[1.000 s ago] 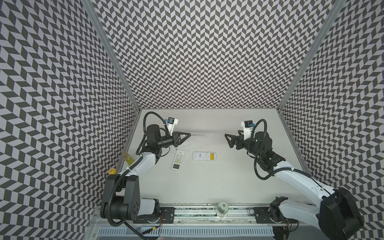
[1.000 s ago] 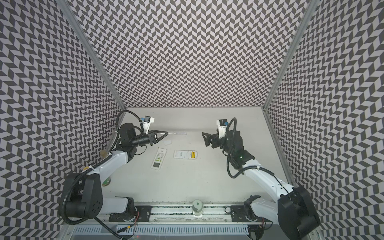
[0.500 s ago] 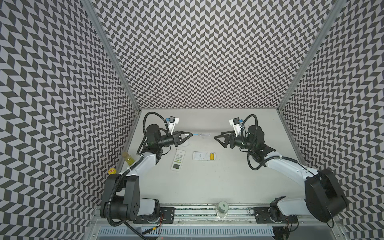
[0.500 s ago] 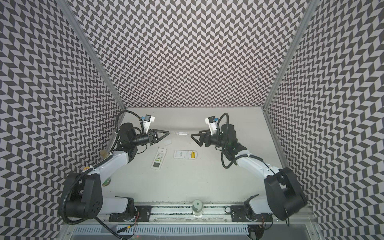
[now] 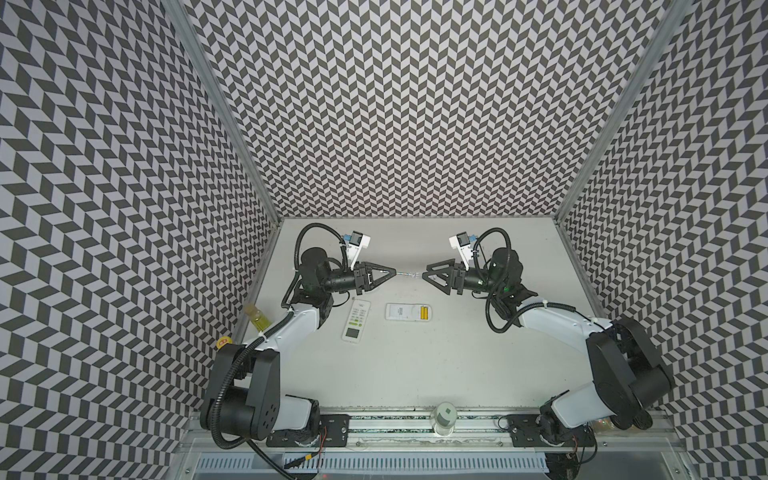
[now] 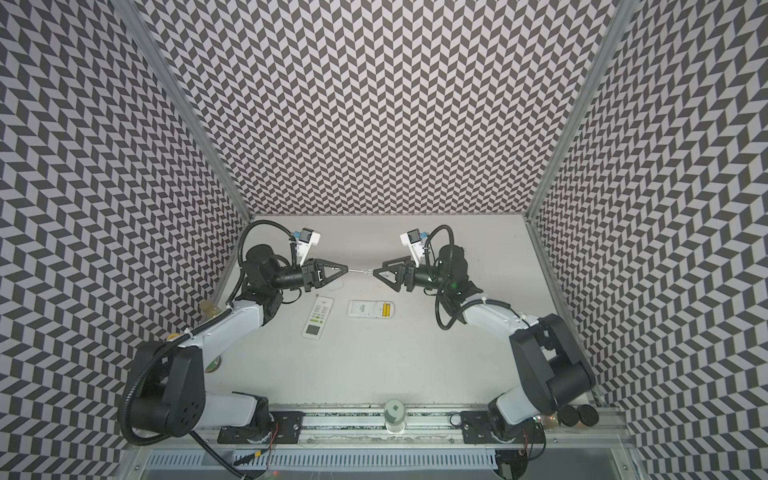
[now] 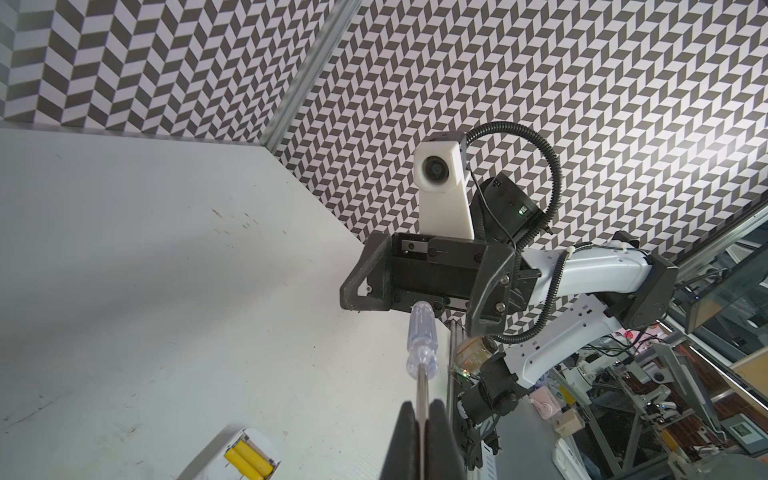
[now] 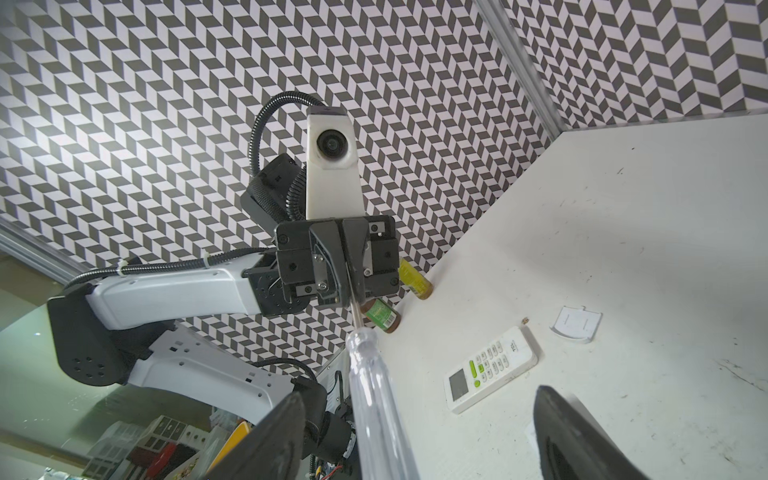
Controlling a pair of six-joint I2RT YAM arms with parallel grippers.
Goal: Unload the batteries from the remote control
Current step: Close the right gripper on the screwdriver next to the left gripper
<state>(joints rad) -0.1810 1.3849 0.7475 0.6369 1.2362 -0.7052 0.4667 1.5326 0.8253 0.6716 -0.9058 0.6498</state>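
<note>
Two yellow batteries (image 5: 423, 323) lie in the open remote (image 5: 399, 323); beyond that remote, the left gripper (image 5: 391, 272) pinches the screwdriver (image 5: 409, 274) by its shaft, and the right gripper (image 5: 424, 272), jaws spread round the slick handle, could fumble it.

Left pincer (image 5: 393, 272) clamped shut, right pincer (image 5: 425, 272) spread, tips facing.

White arm links (image 5: 296, 332), black joints (image 5: 314, 266), ribbed black cables (image 7: 556, 174); left claw (image 5: 393, 272), right claw (image 5: 424, 276) black, triangular.
</note>
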